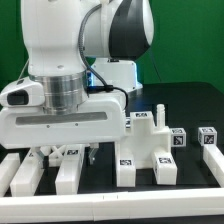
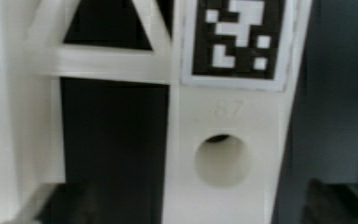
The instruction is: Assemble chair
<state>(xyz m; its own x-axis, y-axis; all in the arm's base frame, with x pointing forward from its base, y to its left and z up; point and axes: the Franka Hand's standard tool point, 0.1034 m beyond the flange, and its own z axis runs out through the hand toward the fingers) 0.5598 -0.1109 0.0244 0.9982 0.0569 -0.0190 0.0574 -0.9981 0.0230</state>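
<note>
**On the black table (image 1: 190, 105), the chair (image 1: 148, 152) is only partly joined**

Exterior view: in front of a green backdrop (image 1: 190, 40), the chair is there as separate white pieces. One joined block stands toward the exterior view's right, with two small cubes (image 1: 178, 140) just beside it. Loose slabs (image 1: 68, 172) lie under the arm. The gripper (image 1: 70, 152) hangs low over these slabs. Its fingers are wide apart, and it holds nothing.

Wrist view: a white slab with an oval hole (image 2: 220, 160) and a tag (image 2: 238, 40) fills the picture, very near. Most of the joining seems left to do.
</note>
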